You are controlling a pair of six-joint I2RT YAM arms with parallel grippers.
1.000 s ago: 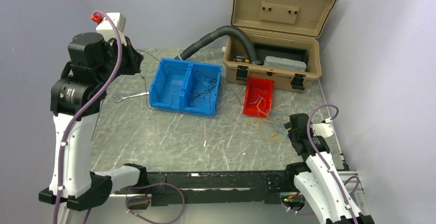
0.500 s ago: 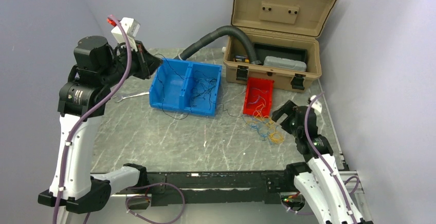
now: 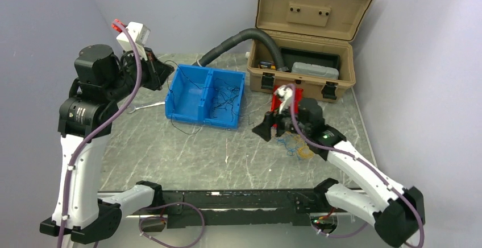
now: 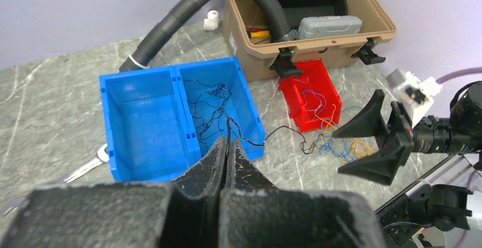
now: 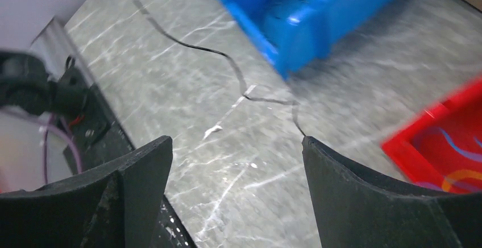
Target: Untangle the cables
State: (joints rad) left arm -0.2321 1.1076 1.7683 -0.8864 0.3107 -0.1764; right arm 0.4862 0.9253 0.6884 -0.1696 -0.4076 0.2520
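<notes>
The left gripper (image 4: 227,148) has its jaws pinched on a hair-thin black cable (image 4: 229,127) that is hard to trace. The right gripper (image 5: 236,141) has its jaws gaping, and its view is blurred.

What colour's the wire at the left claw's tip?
Black. The wire at the left claw shows best in the left wrist view.

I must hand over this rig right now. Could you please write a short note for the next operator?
Left gripper: shut on a thin black wire, raised near the blue two-compartment plastic bin.
Right gripper: open, low over the grey table; the same wire passes between its fingers, not gripped.
Cables: black tangle in the bin's right compartment; coloured wires in the small red bin; loose yellow and blue pile on the table before it.
Done: one black wire picked up, running toward that pile.
Left: nearly all the untangling.
</notes>
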